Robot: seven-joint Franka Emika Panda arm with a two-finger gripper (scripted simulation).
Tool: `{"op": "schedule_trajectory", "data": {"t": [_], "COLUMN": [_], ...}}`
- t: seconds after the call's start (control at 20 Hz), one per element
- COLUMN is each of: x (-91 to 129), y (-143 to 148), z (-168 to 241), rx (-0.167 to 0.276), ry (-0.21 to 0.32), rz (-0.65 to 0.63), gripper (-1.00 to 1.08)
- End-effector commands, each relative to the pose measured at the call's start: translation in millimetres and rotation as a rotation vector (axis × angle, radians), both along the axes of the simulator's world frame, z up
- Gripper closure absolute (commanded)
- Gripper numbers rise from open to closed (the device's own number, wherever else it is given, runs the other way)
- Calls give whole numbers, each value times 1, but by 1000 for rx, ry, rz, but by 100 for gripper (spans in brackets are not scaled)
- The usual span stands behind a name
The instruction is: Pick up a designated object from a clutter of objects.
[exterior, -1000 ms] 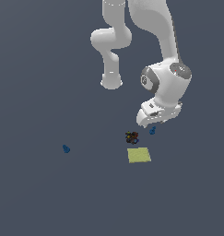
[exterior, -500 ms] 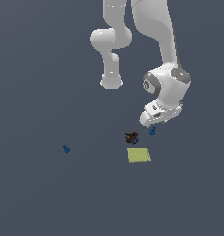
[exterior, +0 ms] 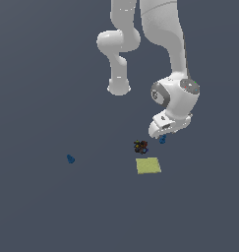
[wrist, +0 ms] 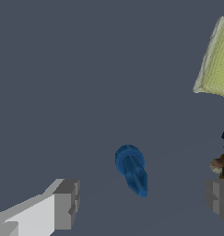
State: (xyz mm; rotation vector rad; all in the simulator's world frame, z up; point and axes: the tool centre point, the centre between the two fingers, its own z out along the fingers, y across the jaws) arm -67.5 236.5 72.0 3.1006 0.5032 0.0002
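Gripper point(exterior: 163, 133) low over floor point(exterior: 52, 206), hanging from white arm point(exterior: 165, 44) at ext. view's right. Jaws spread wide, nothing pinched: in wrist view one finger point(wrist: 62, 203) at one side, other finger point(wrist: 218, 200) at far edge, open gap betw. them.

Blue bottle point(wrist: 132, 171) lying on its side on floor, inside that gap, nearer middle, touching neither finger. Round base wider, neck tapering away from it. In ext. view same bottle point(exterior: 163, 140) peeking out just under gripper, partly hidden by it.

Dark clump point(exterior: 140, 146) just beside bottle, toward ext. view's left; apart, not touching as far as visible. In wrist view clump point(wrist: 222, 156) cut off at frame edge, close to second finger; contact there not clear.

Yellow-green square point(exterior: 148, 166) flat on floor, near clump, just in front of it. In wrist view only corner of square point(wrist: 217, 60) showing, well apart from bottle.

Second blue piece point(exterior: 70, 158) alone, well apart, far toward ext. view's left. Shape too small to tell.
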Motion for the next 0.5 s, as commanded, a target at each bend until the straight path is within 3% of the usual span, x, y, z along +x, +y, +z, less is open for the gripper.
{"op": "schedule_trajectory", "data": {"t": [0.0,0.4,0.45], "x": [-1,-1,-1], "y": [0,1,1], "z": [-12,-30,-30], "rx": [0,0,0], "ry": [1,0,0], "rz": [1,1,1], "gripper": [-92,-92,108]}}
